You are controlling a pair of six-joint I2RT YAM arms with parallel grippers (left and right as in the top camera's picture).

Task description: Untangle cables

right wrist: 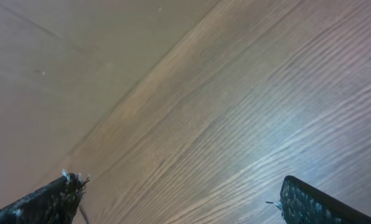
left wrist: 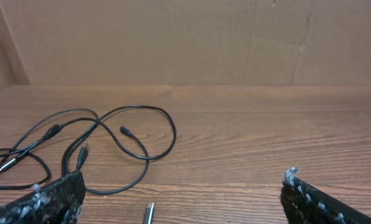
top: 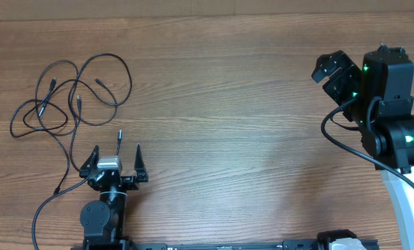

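1. The cables (top: 78,101) lie in a loose tangle of overlapping loops on the left, far part of the table (top: 228,139), with small plug ends among the loops.
2. One strand trails from the tangle toward the near edge, passing left of the left gripper (top: 117,149).
3. The left gripper sits low near the front edge, jaws spread wide and holding nothing. A silvery plug tip (left wrist: 149,212) lies on the wood beyond its fingertips.
4. The right gripper (top: 330,75) hangs at the far right, well apart from the cables, jaws wide and empty over the wood.
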